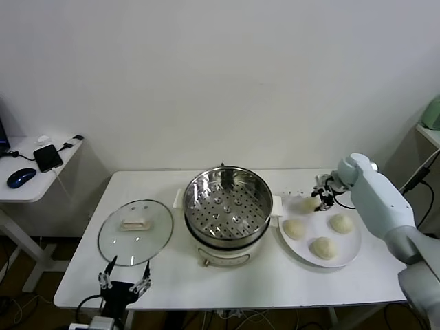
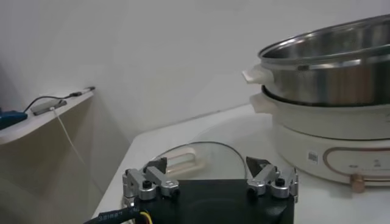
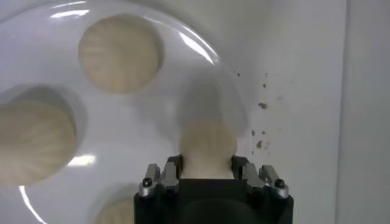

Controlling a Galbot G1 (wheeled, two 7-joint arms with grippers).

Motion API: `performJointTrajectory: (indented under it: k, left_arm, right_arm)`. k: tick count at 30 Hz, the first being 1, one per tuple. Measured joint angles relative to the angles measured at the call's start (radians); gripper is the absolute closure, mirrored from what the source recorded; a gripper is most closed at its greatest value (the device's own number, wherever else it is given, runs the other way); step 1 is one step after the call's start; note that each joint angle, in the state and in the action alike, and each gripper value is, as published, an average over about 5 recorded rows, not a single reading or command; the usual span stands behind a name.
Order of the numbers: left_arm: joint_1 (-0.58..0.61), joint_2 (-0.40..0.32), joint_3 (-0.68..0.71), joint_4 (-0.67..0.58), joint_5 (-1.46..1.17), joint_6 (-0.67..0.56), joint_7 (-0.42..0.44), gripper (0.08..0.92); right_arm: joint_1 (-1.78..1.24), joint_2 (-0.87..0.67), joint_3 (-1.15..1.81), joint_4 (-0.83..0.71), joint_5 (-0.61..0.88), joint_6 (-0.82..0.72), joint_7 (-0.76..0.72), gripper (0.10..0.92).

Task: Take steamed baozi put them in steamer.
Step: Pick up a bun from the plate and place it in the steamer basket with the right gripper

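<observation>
My right tool (image 3: pixel 207 173) pinches one bun (image 3: pixel 207 146) over the plate (image 1: pixel 347 256); squeezing soft dough may dent it, or it slips before the steamer (image 1: pixel 227 206). My left tool (image 1: pixel 124 278) waits open.

right gripper (image 3: pixel 207 173) clamped, left gripper (image 1: pixel 124 276) parked — spread

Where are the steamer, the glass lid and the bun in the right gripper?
steamer (image 1: pixel 227 203): head view, on its perforated tray.
glass lid (image 1: pixel 148 240): head view, on the clear glass near its handle.
bun in the right gripper (image 3: pixel 207 146): right wrist view, on its dome between the fingers.
</observation>
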Motion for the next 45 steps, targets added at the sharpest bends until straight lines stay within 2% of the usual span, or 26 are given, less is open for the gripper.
performJointTrajectory:
  k: [6, 13, 18, 24, 32, 38, 45]
  left_arm:
    - [-0.010, 0.007, 0.004, -0.001, 0.005, -0.001, -0.007, 0.177]
    - [-0.012, 0.008, -0.002, -0.017, -0.003, -0.001, -0.015, 0.177]
    - [-0.017, 0.008, -0.006, -0.032, -0.012, -0.002, -0.016, 0.177]
    - [-0.021, 0.008, -0.007, -0.038, -0.018, -0.001, -0.016, 0.177]
    - [-0.016, 0.002, -0.005, -0.044, -0.019, 0.000, -0.018, 0.177]
    - [-0.012, -0.005, -0.004, -0.046, -0.018, 0.000, -0.021, 0.177]
    - [-0.018, -0.012, 0.000, -0.044, -0.016, 0.001, -0.021, 0.177]
  right_arm:
    - [0.140, -0.006, -0.139, 0.080, 0.164, -0.055, -0.077, 0.474]
    - [0.334, 0.075, -0.327, 0.083, 0.381, -0.069, -0.159, 0.474]
    - [0.436, 0.160, -0.452, 0.043, 0.517, 0.003, -0.188, 0.474]
    - [0.504, 0.254, -0.593, 0.005, 0.614, 0.165, -0.194, 0.474]
    - [0.528, 0.346, -0.725, -0.018, 0.622, 0.412, -0.160, 0.474]
    - [0.520, 0.379, -0.770, -0.028, 0.534, 0.548, -0.106, 0.474]
    - [0.494, 0.407, -0.784, -0.045, 0.415, 0.637, -0.040, 0.474]
